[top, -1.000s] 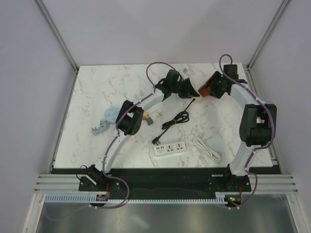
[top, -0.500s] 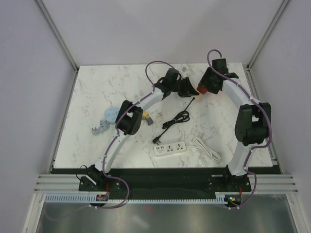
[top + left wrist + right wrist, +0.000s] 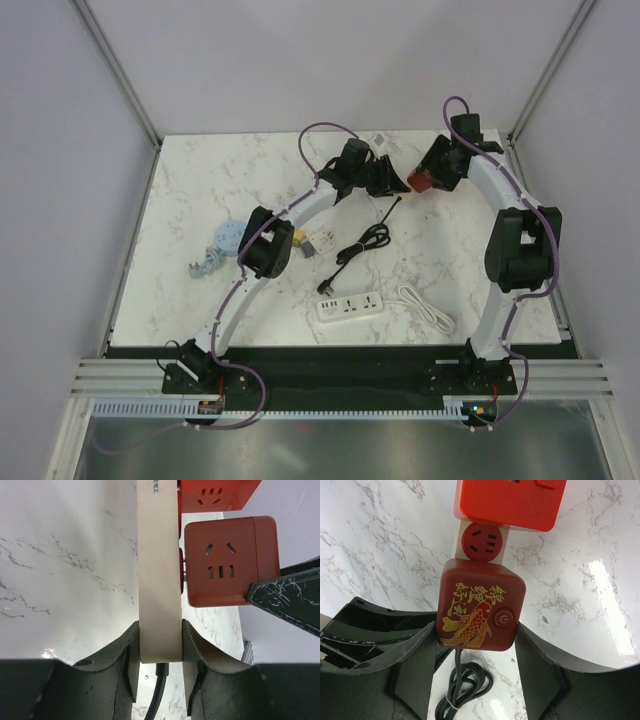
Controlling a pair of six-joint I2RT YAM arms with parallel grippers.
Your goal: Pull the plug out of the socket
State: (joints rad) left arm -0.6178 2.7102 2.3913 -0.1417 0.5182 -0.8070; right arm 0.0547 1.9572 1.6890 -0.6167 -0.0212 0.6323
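Left hand (image 3: 160, 642) pinches the beige power strip (image 3: 159, 555) as an anchor; right hand (image 3: 476, 632) clamps the carp-printed cube plug (image 3: 480, 600) at the strip's three o'clock, ready to pull.

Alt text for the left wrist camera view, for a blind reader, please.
The left hand grips the end of a beige power strip between its black fingers. A dark red cube plug sits on the strip's right side, prongs showing in a thin gap, above a marble table.
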